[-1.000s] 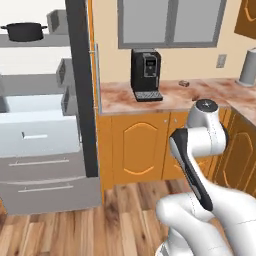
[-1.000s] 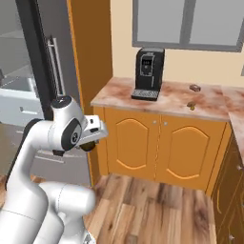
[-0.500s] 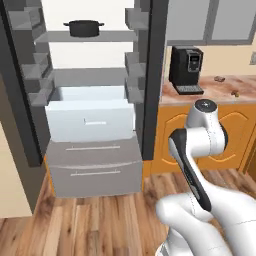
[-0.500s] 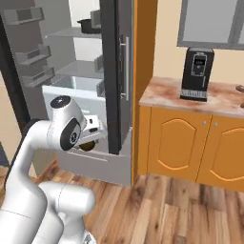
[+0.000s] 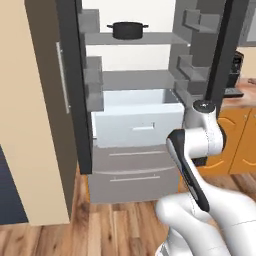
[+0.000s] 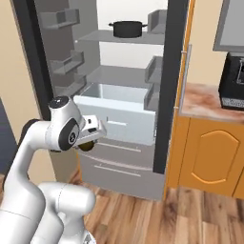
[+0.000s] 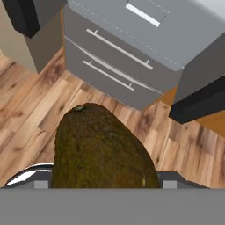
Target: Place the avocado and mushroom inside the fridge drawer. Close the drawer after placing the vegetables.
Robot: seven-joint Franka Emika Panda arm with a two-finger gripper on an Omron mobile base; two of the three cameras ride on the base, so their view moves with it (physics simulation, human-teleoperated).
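Observation:
The avocado [image 7: 102,149], dark olive-brown, sits right in front of the hand camera above the wooden floor. From the right base view it shows as a dark lump [image 6: 86,147] under my gripper [image 6: 89,141], which is shut on it, low and in front of the fridge. The fridge drawer [image 5: 137,119] is a pale bluish-white bin, pulled out and open [image 6: 113,107], standing above and beyond the gripper; its light front panel [image 7: 149,19] crosses the top of the hand view. The mushroom is out of view.
Two grey drawer fronts with bar handles [image 5: 131,170] [image 7: 107,57] sit below the bin. A black pot [image 5: 127,30] rests on the top shelf. Open fridge doors flank the opening [image 5: 42,105] [image 6: 171,86]. A coffee machine [image 6: 233,81] stands on the counter over orange cabinets [image 6: 214,152].
The whole picture has swung from the counter to the open fridge, so the base has moved. The avocado stays in the gripper.

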